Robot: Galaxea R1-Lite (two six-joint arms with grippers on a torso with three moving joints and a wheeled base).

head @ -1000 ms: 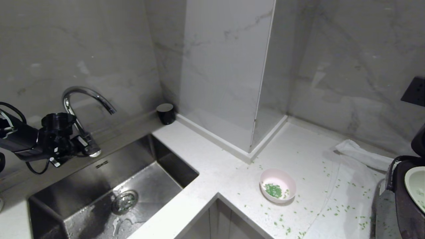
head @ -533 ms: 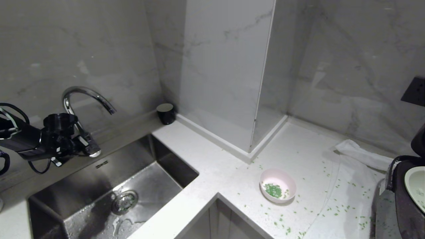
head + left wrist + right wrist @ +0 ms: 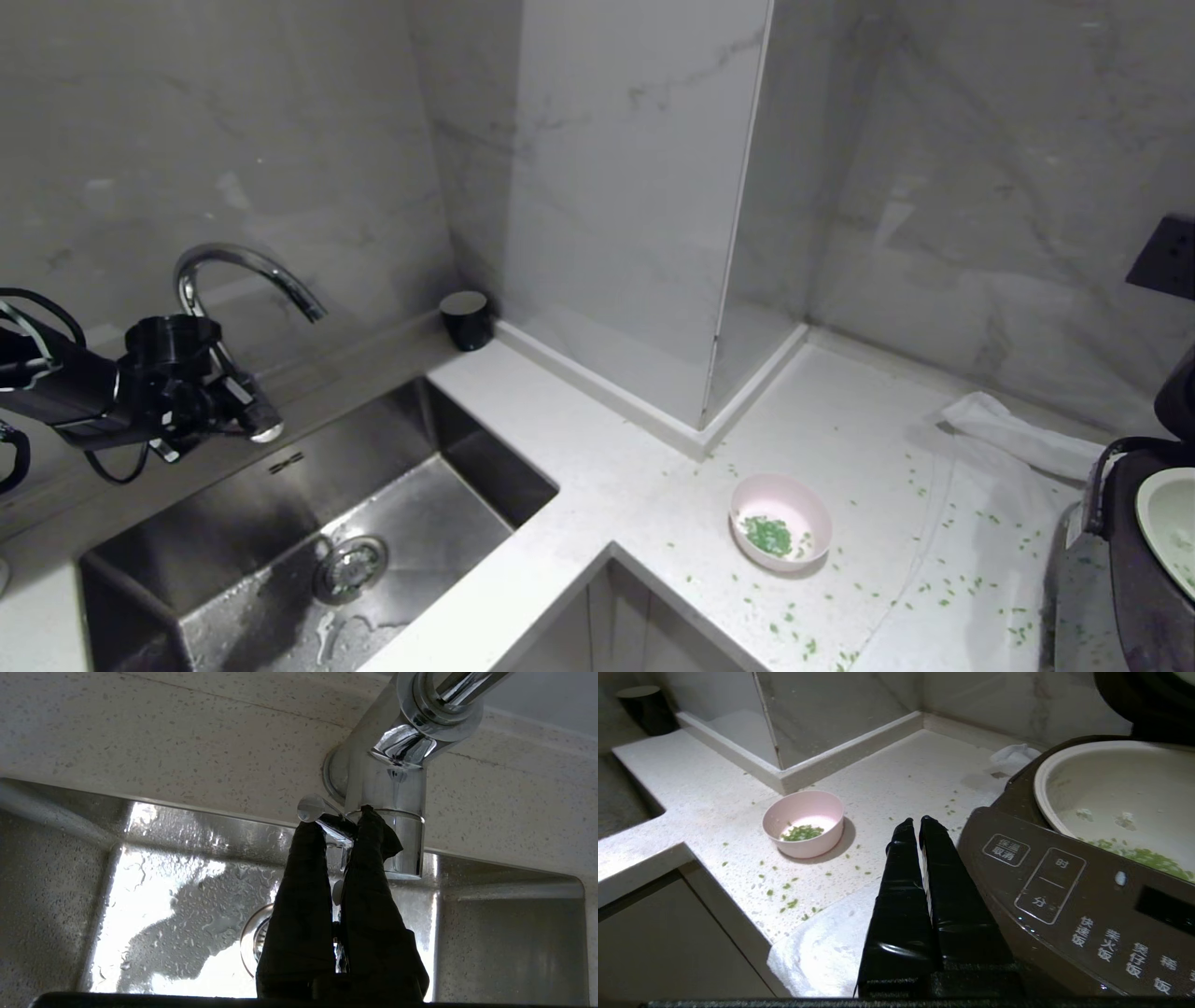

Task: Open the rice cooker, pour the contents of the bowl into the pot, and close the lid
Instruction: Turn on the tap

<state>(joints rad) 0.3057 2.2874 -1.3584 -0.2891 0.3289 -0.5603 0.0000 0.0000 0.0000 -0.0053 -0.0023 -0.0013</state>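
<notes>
Clamping onto the tap lever [image 3: 322, 816], the left gripper [image 3: 338, 823] has pinched its fingers together around the thin chrome handle at the tap [image 3: 245, 271] above the sink [image 3: 308, 523]; a second ago they stood apart. The right gripper [image 3: 919, 823] hangs with fingers pressed together beside the rice cooker [image 3: 1069, 891], whose lid is up and whose pot [image 3: 1115, 793] holds green bits. The bowl [image 3: 780, 521], unmoved, sits on the counter [image 3: 579, 448] with green bits [image 3: 767, 534] inside and more scattered around it.
</notes>
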